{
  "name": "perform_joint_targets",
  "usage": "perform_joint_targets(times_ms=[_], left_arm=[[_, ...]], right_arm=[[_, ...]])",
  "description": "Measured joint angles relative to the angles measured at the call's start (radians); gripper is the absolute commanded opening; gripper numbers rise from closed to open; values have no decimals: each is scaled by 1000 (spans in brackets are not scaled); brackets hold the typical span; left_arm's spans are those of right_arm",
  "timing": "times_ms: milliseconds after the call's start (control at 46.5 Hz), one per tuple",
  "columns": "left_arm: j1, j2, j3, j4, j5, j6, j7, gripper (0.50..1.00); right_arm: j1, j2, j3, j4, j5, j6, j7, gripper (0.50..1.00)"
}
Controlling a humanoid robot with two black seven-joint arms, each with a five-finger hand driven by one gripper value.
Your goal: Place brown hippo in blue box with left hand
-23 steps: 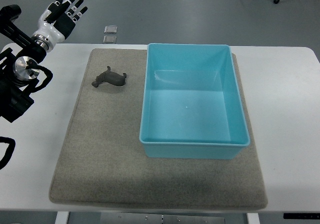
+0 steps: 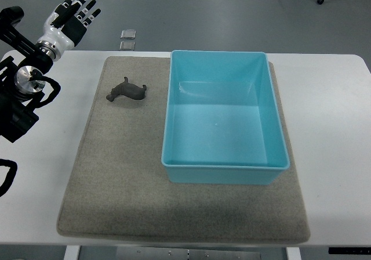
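A small dark brown hippo (image 2: 126, 90) lies on its side on the grey felt mat (image 2: 116, 173), left of the blue box (image 2: 223, 167). The box is an open light-blue bin with nothing inside. My left hand (image 2: 75, 15) is raised at the upper left, beyond the table's far-left corner, fingers spread and holding nothing. It is well apart from the hippo, up and to the left of it. No right hand shows.
The white table (image 2: 330, 132) carries the mat. The left arm's black body and cables (image 2: 20, 97) take up the left edge. Two small grey squares (image 2: 128, 39) lie on the floor beyond the table.
The left hand has not moved; the hippo and box are unmoved.
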Motion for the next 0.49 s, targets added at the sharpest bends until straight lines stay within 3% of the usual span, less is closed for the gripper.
perform_joint_targets(times_ms=[495], left_arm=[[-4,8,53,-2,129,-45,-3,994]], right_arm=[[0,0,0,0,0,0,0,936]])
